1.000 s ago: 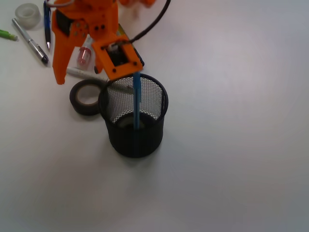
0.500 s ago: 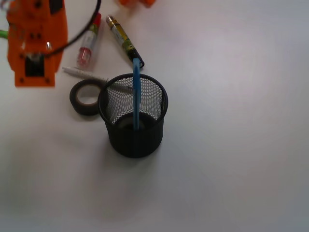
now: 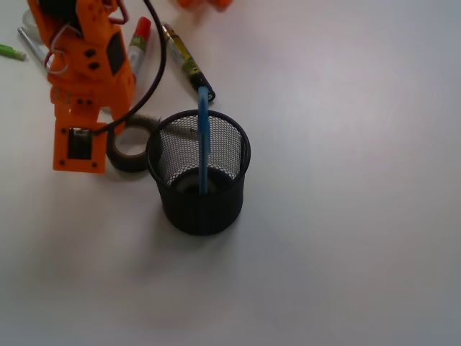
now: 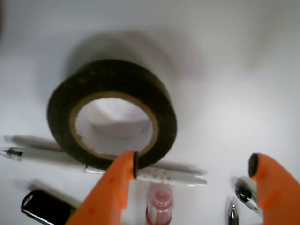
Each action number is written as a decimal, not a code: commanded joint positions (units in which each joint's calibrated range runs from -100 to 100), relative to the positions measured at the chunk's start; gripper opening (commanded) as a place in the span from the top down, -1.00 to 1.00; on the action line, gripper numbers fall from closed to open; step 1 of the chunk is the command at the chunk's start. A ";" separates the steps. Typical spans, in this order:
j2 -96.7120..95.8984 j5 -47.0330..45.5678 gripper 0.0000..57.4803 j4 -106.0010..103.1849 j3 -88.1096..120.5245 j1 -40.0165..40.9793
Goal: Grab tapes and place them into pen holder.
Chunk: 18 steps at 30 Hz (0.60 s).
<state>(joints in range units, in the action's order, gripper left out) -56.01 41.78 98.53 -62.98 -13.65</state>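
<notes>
Gripper: jaws spread wide, nothing between them. In the wrist view the two orange fingertips sit well apart, each with a dark pad facing inward; bare white table shows in the gap.

Black tape roll with tan core: lies flat on the table just ahead of the pincer, offset toward one fingertip. That fingertip overlaps the roll's near edge in the wrist view; contact cannot be confirmed. The other fingertip is clear of the roll.

White pen: lies crosswise beneath the roll's near rim, running under the gap between the fingertips.

Red-capped tube: close under the pincer, between the fingers, end-on to the camera. A dark-tipped marker lies outboard of the first fingertip; silver pen tips lie by the other.

Front view: the orange arm hangs over the roll, covering its far-left part. Pen holder stands upright just beyond the roll, on the side away from the arm, its wall touching or nearly touching the tape. A blue pen stands inside the holder, leaning on the rim.
</notes>
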 commanded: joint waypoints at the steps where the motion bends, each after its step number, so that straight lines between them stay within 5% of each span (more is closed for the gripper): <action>1: 0.63 0.34 0.06 0.94 1.84 -0.07; 18: -5.91 0.05 0.07 -1.33 2.93 0.90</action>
<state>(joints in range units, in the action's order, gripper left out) -61.76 41.93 98.10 -59.30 -12.99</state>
